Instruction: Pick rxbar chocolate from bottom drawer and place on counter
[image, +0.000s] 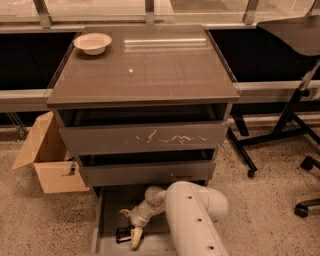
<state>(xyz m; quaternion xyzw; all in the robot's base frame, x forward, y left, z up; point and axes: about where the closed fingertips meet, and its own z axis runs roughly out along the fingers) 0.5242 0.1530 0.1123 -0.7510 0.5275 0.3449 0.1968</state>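
The bottom drawer (107, 206) is pulled open at the foot of the cabinet. In it lies the rxbar chocolate (122, 234), a small black packet near the drawer's front left. My gripper (130, 225) reaches down into the drawer from the right and stands open. One pale finger (124, 212) is behind the packet and the other finger (136, 238) touches its right end. The white arm covers the drawer's right half. The glossy grey-brown counter (150, 70) tops the cabinet.
A white bowl (92, 42) sits at the counter's back left corner. An open cardboard box (47, 162) stands on the floor left of the cabinet. Black stand legs (250, 155) and a chair base (305, 205) are on the right.
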